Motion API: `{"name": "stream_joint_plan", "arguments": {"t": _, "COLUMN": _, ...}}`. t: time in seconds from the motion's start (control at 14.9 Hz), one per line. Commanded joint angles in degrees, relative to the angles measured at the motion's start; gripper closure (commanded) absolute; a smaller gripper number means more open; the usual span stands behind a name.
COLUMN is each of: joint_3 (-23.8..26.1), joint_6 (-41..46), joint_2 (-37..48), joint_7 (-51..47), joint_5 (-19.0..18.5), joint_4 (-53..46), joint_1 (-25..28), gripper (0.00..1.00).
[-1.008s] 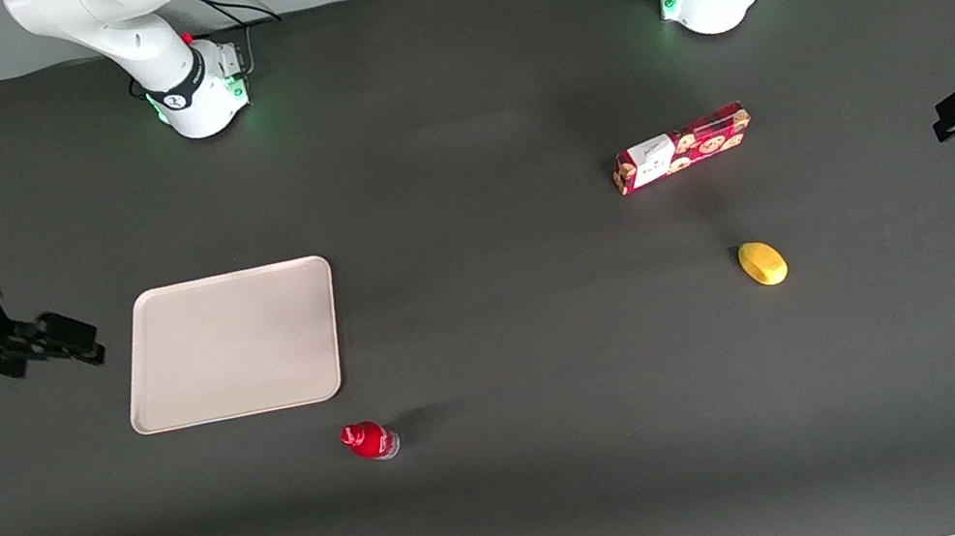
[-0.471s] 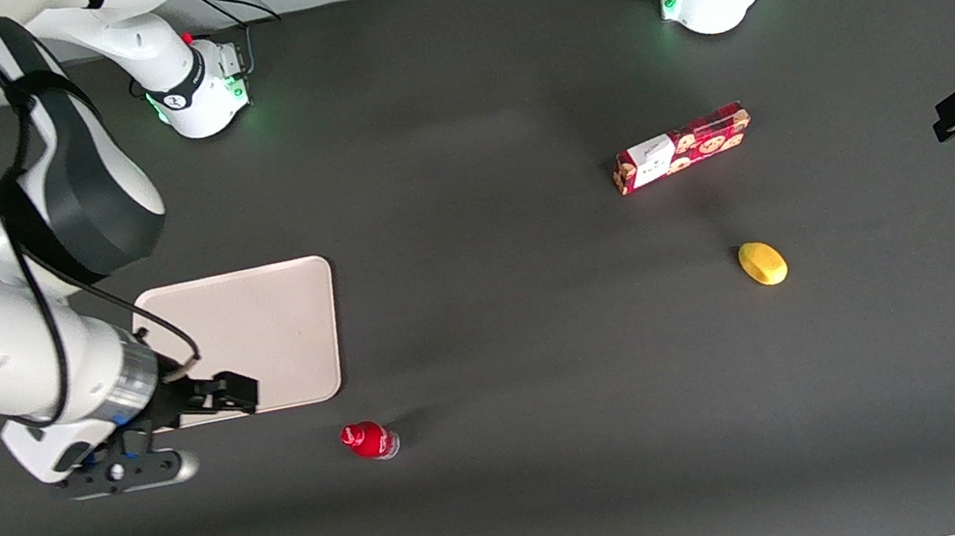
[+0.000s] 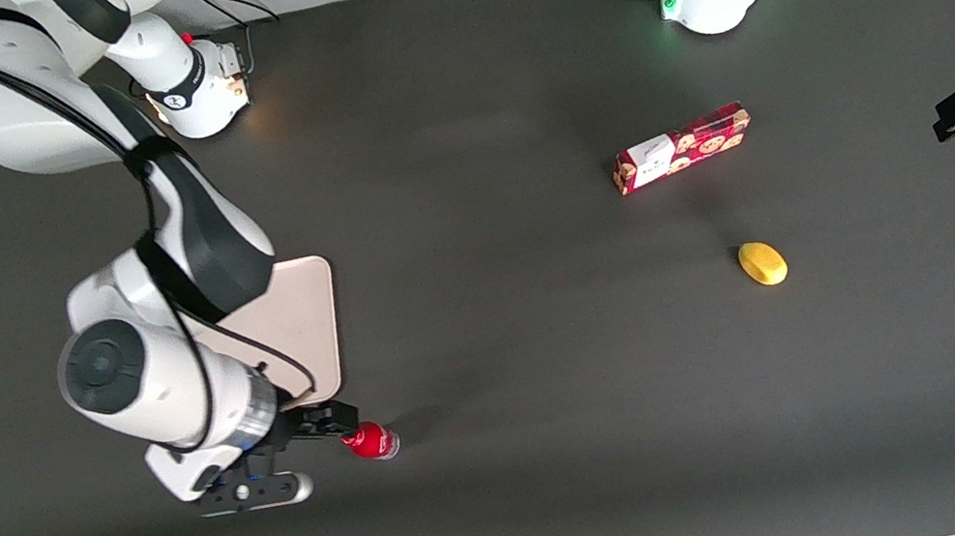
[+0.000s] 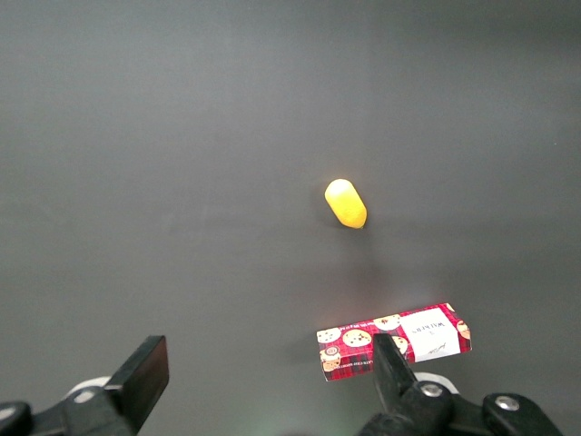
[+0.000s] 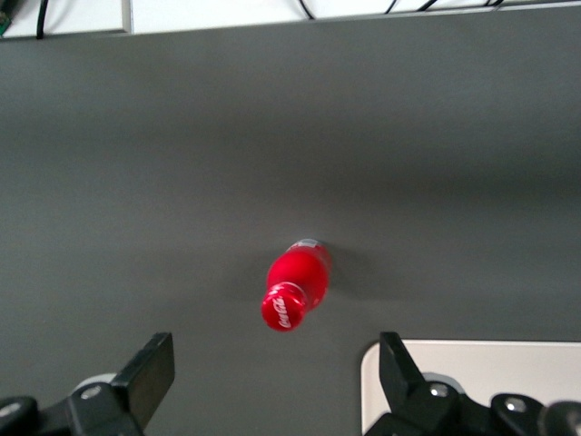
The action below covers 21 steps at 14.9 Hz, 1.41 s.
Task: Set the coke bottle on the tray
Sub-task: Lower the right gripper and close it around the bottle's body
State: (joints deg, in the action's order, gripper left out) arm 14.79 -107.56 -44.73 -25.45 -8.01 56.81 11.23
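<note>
End effector (image 3: 346,422) hangs spread and empty just beside the upright coke bottle (image 3: 369,440), which stands on the surface near the tray (image 3: 310,309). I should centre over the red cap, descend straight, then clamp the slim body gently.

Dark grey matte table (image 3: 537,493) w/ pale wall strip along top edge, black cables nr it
</note>
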Motion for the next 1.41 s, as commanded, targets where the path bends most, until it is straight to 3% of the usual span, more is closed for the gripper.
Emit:
{"name": "stream_joint_plan", "arguments": {"t": 0.0, "joint_3": 0.3, "joint_6": -0.9, "joint_2": -4.9, "joint_7": -2.2, "joint_5": -2.3, "joint_4": -3.5, "joint_1": 1.2, "gripper": 0.0}}
{"name": "stream_joint_plan", "arguments": {"t": 0.2, "joint_3": 0.3, "joint_6": -0.8, "joint_2": -6.7, "joint_7": -2.1, "joint_5": -4.0, "joint_4": -3.0, "joint_1": 0.9, "gripper": 0.0}}
{"name": "stream_joint_plan", "arguments": {"t": 0.67, "joint_3": 0.3, "joint_6": -0.9, "joint_2": -8.8, "joint_7": -2.9, "joint_5": -4.0, "joint_4": -3.1, "joint_1": 1.2, "gripper": 0.0}}
{"name": "stream_joint_plan", "arguments": {"t": 1.14, "joint_3": 0.3, "joint_6": -2.1, "joint_2": -9.7, "joint_7": -4.7, "joint_5": -4.2, "joint_4": -3.1, "joint_1": 2.0, "gripper": 0.22}}
{"name": "stream_joint_plan", "arguments": {"t": 1.34, "joint_3": 0.2, "joint_6": -2.1, "joint_2": -9.5, "joint_7": -4.2, "joint_5": -4.3, "joint_4": -3.2, "joint_1": 1.9, "gripper": 0.27}}
